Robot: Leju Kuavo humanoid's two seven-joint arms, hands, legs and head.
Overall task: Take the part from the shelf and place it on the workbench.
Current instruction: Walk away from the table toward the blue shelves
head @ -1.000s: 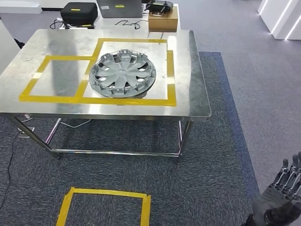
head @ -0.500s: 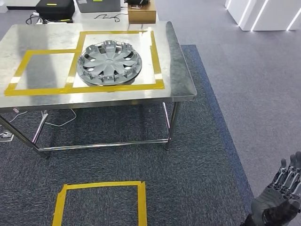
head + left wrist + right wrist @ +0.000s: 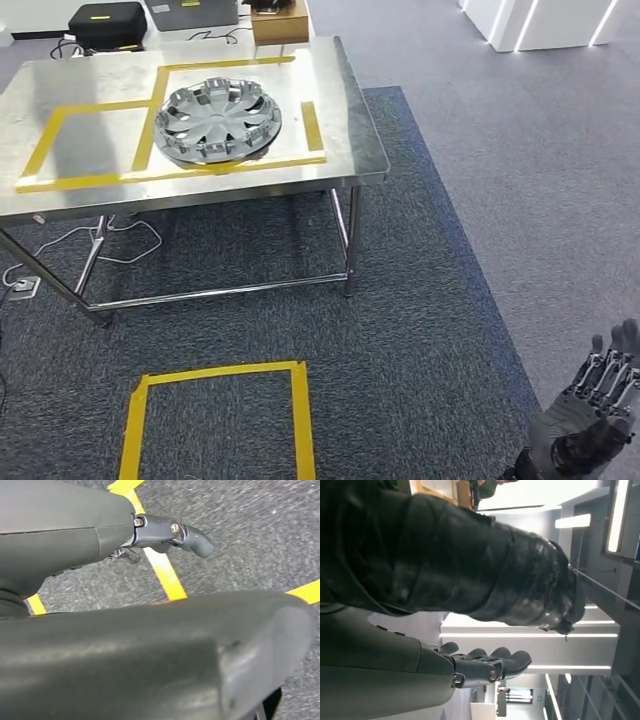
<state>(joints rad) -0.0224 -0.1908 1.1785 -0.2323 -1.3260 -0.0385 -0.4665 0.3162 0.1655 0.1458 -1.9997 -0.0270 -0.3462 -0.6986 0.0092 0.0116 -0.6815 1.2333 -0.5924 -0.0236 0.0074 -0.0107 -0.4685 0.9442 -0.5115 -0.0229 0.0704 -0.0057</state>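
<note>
Left hand: the left hand (image 3: pixel 170 532) hung low over the carpet and a strip of yellow floor tape (image 3: pixel 166 575); it held nothing, its fingers loosely apart.
Surface: the steel surface (image 3: pixel 355 120) stood at about 11 o'clock in the head view, marked with yellow tape rectangles (image 3: pixel 83 180).
Part: the wheel cover (image 3: pixel 217 122) lay flat on the surface inside the right-hand tape rectangle, round, so with no long axis to speak of.
Floor marker: a yellow tape square (image 3: pixel 219 420) lay on the carpet at 6 o'clock, well apart from the surface.
Right hand: the right hand (image 3: pixel 592 420) hung at about 4 o'clock, empty, its fingers spread.
Key relation: the wheel cover lay up and away toward 11 o'clock from the right hand, well apart from both hands; neither looked clearly nearer. Judged from this, the placing was done.
Change: against the earlier frames the whole scene had slid up and left, which read as the camera turning, not the wheel cover moving.
</note>
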